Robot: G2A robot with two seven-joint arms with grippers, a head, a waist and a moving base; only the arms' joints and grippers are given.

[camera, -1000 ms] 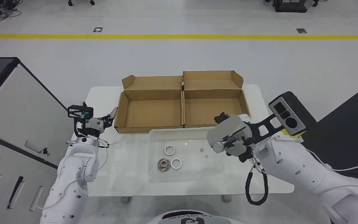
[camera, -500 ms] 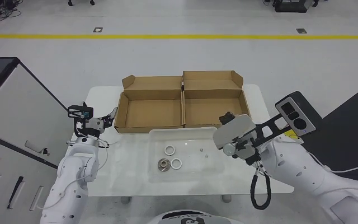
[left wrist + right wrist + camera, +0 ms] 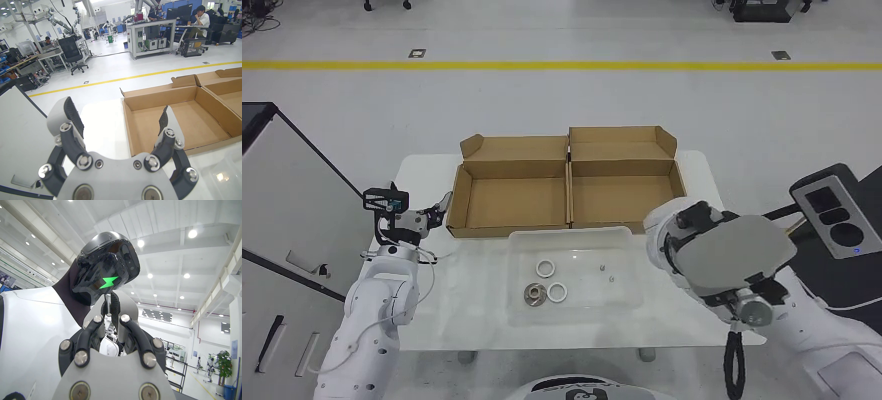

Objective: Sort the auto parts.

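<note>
Leftmost, the left end effector (image 3: 117, 108) hangs released just beside the empty left brown cardboard box (image 3: 512, 200), apparently parked clear of the work. Between the arms, a clear plastic tray (image 3: 572, 238) on the white counter (image 3: 467, 300) holds two white rings (image 3: 545, 267) and a grey metal hub (image 3: 533, 294) awaiting sorting. At the right, the raised right end effector (image 3: 111, 303) pinches a small threaded metal screw (image 3: 108, 306), probably bound for a box.
</note>
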